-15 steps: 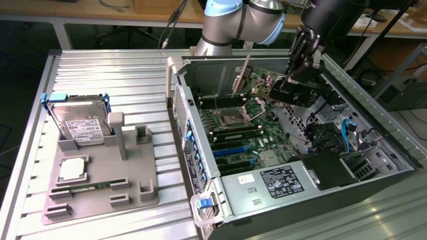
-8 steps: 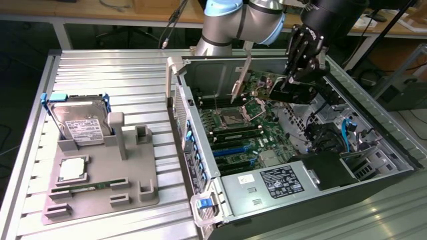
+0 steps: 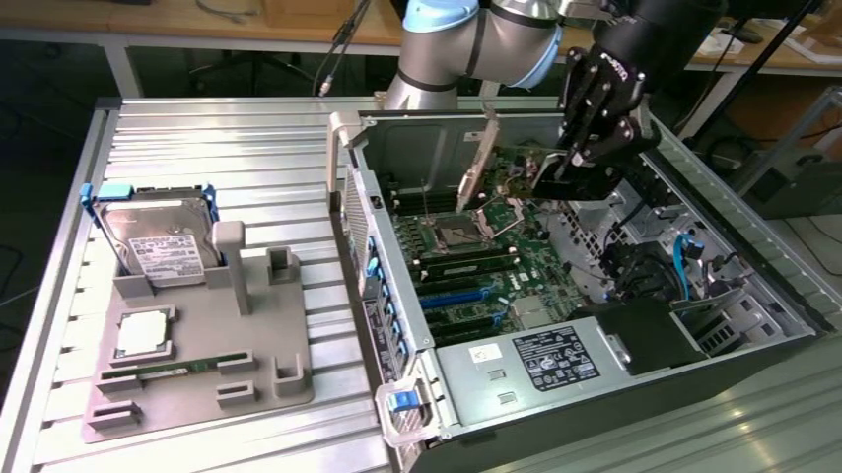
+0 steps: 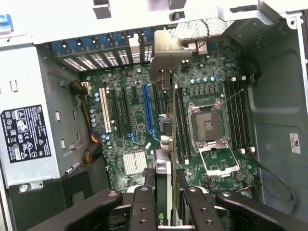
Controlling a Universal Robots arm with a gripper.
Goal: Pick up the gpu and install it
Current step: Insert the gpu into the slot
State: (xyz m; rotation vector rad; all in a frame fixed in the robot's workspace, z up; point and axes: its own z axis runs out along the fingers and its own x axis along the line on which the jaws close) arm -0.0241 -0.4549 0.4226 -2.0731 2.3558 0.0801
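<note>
Ribbed metal bench (image 3: 211,148), with other workbenches behind it. An open computer case (image 3: 353,187) lies on its side on the bench, motherboard (image 3: 490,258) facing up.

- Pincer (image 3: 550,185) is over the open case, above the motherboard. It is closed on the gpu (image 3: 490,166), with a finger pressed to each face of the card.
- In the wrist view the gpu (image 4: 163,166) stands on edge between the pincer (image 4: 166,211) fingers. Its silver bracket end is toward the case wall with the slot openings. The card sits over the motherboard (image 4: 130,125) just beside the blue slot (image 4: 146,108). Contact with the board: cannot tell.
- Outside the case, on the exterior view's left, is a gray fixture tray (image 3: 283,335) with a hard drive (image 3: 158,246) and a RAM stick (image 3: 172,370).
</note>
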